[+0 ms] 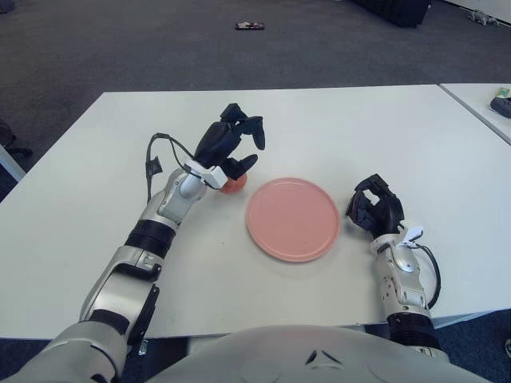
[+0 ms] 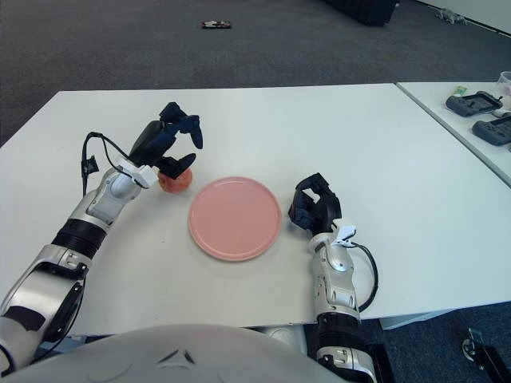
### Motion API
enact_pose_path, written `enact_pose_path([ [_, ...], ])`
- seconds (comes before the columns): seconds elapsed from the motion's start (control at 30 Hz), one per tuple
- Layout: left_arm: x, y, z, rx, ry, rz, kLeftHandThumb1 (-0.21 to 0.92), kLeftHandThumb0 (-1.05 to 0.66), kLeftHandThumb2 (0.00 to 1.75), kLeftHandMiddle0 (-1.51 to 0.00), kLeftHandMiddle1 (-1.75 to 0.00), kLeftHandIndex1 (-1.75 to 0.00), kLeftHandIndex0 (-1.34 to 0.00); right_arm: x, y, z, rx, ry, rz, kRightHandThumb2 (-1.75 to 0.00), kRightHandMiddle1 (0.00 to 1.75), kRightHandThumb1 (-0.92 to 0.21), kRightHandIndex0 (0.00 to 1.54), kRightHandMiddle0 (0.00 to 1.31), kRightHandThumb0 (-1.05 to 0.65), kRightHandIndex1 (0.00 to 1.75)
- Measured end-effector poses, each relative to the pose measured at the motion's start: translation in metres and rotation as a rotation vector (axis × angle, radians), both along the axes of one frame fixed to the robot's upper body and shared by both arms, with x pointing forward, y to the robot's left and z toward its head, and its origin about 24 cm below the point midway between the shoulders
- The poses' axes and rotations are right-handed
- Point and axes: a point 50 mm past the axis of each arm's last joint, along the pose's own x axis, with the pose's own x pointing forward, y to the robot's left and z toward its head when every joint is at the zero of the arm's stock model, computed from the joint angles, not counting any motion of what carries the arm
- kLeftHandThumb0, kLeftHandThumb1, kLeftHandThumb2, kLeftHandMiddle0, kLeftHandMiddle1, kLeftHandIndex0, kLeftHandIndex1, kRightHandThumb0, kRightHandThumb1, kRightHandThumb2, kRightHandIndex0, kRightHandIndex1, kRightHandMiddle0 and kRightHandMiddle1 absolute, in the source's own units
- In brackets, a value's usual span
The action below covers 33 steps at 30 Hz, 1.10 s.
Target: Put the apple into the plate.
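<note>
Nearest the robot, the right hand (image 1: 375,211) shows curled and empty just right of the pink plate (image 1: 293,219), while beyond it the left hand (image 1: 231,148) arches open-fingered over the apple (image 1: 233,185) on the table (image 1: 359,128), so it should close squarely before lifting.

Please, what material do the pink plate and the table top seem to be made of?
Plate: probably plastic or glazed ceramic; even pink, smooth, faintly matte, raised rim. Which one is unclear.
Table: likely laminate board; flat, uniform white, matte, thin straight edge.
</note>
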Motion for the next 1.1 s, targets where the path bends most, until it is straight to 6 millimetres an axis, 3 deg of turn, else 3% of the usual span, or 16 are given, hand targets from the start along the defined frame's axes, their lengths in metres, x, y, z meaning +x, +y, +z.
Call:
enact_pose_path([
  [0.17,0.002,0.001,-0.004,0.063,0.044,-0.004,0.15,-0.54,1.52,-1.29,-1.75,-1.75,-0.74,0.001,0.0,0.001,0.0,0.02,-0.01,-1.1,1.75,-0.5,0.89,0.47,-0.43,1.75],
  [0.4,0.01,0.012,-0.018,0.224,0.135,0.039,0.25,-0.5,1.39,-1.04,-1.75,-1.75,-0.66,0.001,0.0,0.001,0.001,0.023,-0.018,-1.11,1.75,-0.49,0.9,0.47,-0.43,1.75],
  [0.53,0.016,0.023,-0.028,0.297,0.218,0.074,0.34,-0.47,1.28,-0.77,-1.75,-1.75,-0.58,0.0,0.0,0.001,0.003,0.008,-0.02,-1.13,1.75,-0.47,0.93,0.49,-0.43,1.75],
  [0.57,0.016,0.025,-0.03,0.313,0.238,0.082,0.37,-0.46,1.24,-0.6,-1.75,-1.75,-0.55,0.0,0.0,0.001,0.004,0.005,-0.019,-1.14,1.75,-0.47,0.94,0.49,-0.43,1.75],
  [0.63,0.017,0.027,-0.032,0.335,0.271,0.09,0.4,-0.45,1.2,-0.44,-1.75,-1.75,-0.53,-0.001,0.0,0.001,0.004,0.0,-0.019,-1.15,1.75,-0.46,0.95,0.5,-0.43,1.75],
  [0.67,0.018,0.028,-0.033,0.344,0.285,0.092,0.32,-0.52,1.21,-0.28,-1.66,-1.72,-0.34,-0.001,0.0,0.0,0.004,-0.002,-0.02,-1.16,1.75,-0.45,0.96,0.5,-0.44,1.75],
  [0.77,0.018,0.028,-0.034,0.367,0.307,0.093,0.21,-0.61,1.22,-0.09,-1.44,-1.63,-0.11,-0.001,-0.001,0.0,0.005,-0.002,-0.019,-1.17,1.75,-0.44,0.96,0.51,-0.44,1.75],
  [0.93,0.018,0.027,-0.03,0.384,0.296,0.091,0.2,-0.69,1.18,-0.01,-1.15,-1.46,-0.02,-0.001,0.0,0.0,0.004,-0.004,-0.012,-1.17,1.75,-0.44,0.95,0.51,-0.44,1.75],
  [1.0,0.018,0.027,-0.03,0.395,0.288,0.087,0.27,-0.76,1.09,-0.01,-0.86,-1.19,-0.01,-0.001,0.0,0.0,0.004,-0.004,-0.009,-1.17,1.75,-0.44,0.94,0.51,-0.44,1.75],
  [1.1,0.017,0.028,-0.031,0.421,0.291,0.083,0.34,-0.82,1.01,0.0,-0.64,-0.95,0.0,-0.001,0.0,0.0,0.004,-0.005,-0.008,-1.17,1.75,-0.44,0.94,0.51,-0.44,1.75],
])
